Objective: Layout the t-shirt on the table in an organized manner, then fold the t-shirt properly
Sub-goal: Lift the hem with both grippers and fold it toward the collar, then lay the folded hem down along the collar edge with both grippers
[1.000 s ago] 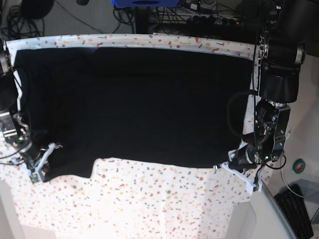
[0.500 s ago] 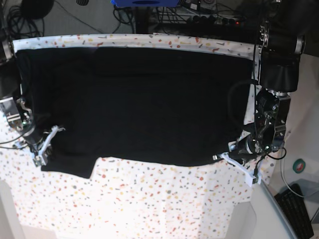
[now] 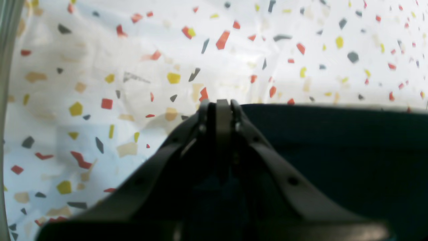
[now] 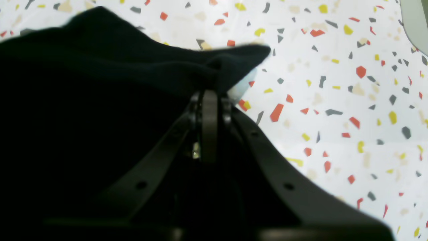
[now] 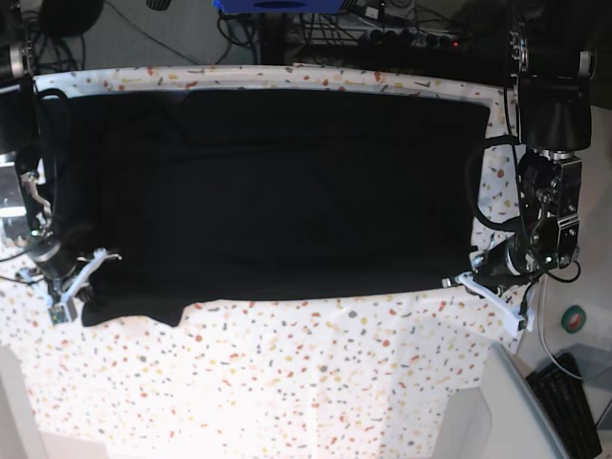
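Note:
The black t-shirt (image 5: 287, 191) lies spread wide across the speckled white table (image 5: 287, 382), with its near hem stretched between my two grippers. My left gripper (image 5: 483, 285) is at the shirt's near right corner. In the left wrist view it (image 3: 222, 107) is shut on the hem of the t-shirt (image 3: 334, 150) over the table (image 3: 100, 67). My right gripper (image 5: 75, 287) is at the near left corner. In the right wrist view it (image 4: 209, 97) is shut on a bunched fold of the t-shirt (image 4: 83, 100) above the table (image 4: 334, 100). The collar print is hidden.
Cables and a blue object (image 5: 277, 5) lie behind the table's far edge. A keyboard (image 5: 574, 402) and a green roll (image 5: 574, 317) sit beyond the table's right edge. Bare tabletop runs along the near side.
Both grippers have moved toward the far side, carrying the shirt's near corners. The left gripper has also moved right. The near hem now runs straighter and farther from the front edge.

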`<state>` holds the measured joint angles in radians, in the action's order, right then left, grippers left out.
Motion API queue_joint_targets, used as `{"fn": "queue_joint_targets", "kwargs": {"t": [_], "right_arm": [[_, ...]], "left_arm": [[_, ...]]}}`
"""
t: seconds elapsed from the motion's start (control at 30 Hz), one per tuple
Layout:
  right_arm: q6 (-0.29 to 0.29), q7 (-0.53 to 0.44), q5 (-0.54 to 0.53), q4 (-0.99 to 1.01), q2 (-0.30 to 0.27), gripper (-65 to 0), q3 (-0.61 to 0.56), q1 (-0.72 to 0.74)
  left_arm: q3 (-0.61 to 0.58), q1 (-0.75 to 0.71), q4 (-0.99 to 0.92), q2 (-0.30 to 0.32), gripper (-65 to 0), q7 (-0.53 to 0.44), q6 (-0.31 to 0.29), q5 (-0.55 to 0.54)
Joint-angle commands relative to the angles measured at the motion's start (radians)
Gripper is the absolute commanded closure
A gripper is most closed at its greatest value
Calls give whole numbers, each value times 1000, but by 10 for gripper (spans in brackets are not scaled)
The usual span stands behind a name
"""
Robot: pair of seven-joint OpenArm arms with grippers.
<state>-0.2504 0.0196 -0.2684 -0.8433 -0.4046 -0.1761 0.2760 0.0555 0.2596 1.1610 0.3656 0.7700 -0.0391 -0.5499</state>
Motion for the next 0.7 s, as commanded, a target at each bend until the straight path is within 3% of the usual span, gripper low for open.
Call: {"fn": "queue_joint_targets", "kwargs": {"t": [0.0,0.23,0.47,0.67], "right_arm": [[1,-10,-6,-34,-18,0,14,2],[1,145,-6,-202,-15,0,120,-105],[1,217,-6,-262,-17,0,168,-159],[1,240,-7,-313,-18,0,168,-209]], "left_arm": [[19,13,38,13,0,-5,-9,-2],[37,-78,158,20,0,42,-11,-3],[39,-181,305,39,0,150,-12,-5],[39,-273,389,46,0,159,-12,-5]]}}
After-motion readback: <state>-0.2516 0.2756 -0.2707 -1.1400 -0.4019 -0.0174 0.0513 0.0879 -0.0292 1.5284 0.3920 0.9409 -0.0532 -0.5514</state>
